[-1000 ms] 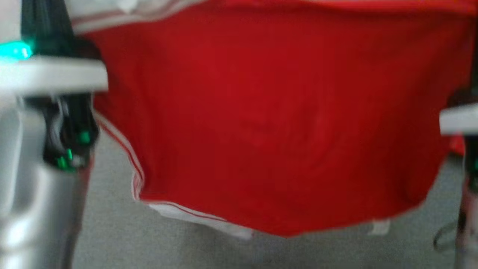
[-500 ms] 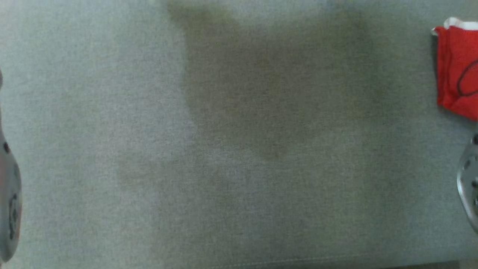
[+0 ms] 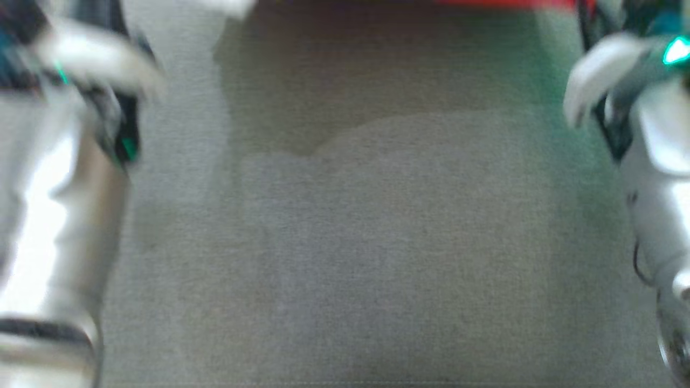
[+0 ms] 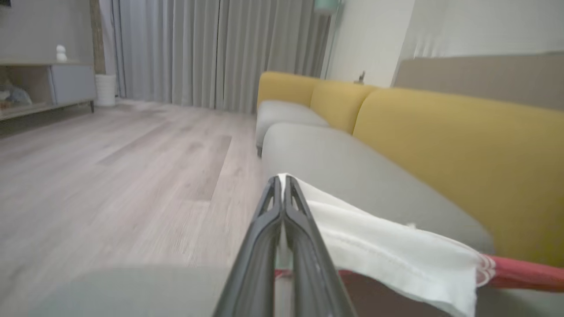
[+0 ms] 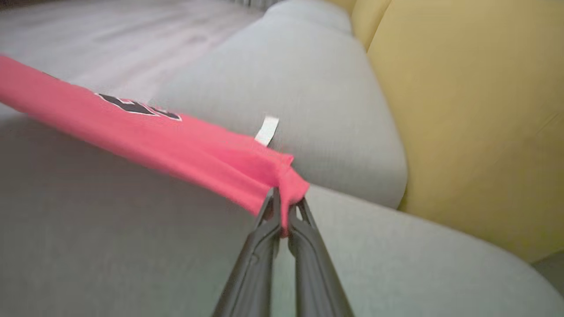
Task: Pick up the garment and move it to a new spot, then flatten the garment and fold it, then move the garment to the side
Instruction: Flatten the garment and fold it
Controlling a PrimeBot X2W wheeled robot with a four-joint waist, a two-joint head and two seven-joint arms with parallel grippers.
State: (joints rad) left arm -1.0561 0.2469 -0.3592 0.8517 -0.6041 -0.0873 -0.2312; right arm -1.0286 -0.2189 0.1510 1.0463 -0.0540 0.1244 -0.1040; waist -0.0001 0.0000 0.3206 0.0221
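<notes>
The garment is red with white trim and dark lettering. In the left wrist view my left gripper [image 4: 282, 180] is shut on its white edge [image 4: 387, 251], which trails right into a red part [image 4: 524, 273]. In the right wrist view my right gripper [image 5: 284, 200] is shut on a bunched red corner, and the garment [image 5: 167, 145] stretches taut to the left above the grey seat. The blurred head view has a thin red strip of the garment [image 3: 506, 2] along the top edge, with my left forearm [image 3: 54, 205] and right forearm [image 3: 657, 178] at the sides.
A grey sofa seat cushion [image 3: 345, 242] lies below the held garment, with yellow backrests [image 4: 462, 145] behind it. A wooden floor [image 4: 110, 176], grey curtains [image 4: 211, 48] and a low cabinet [image 4: 48, 88] lie beyond the sofa.
The head view has shifted strongly. A second ago the red garment hung across most of it; now only a red strip at the top edge remains and both forearms frame the grey cushion.
</notes>
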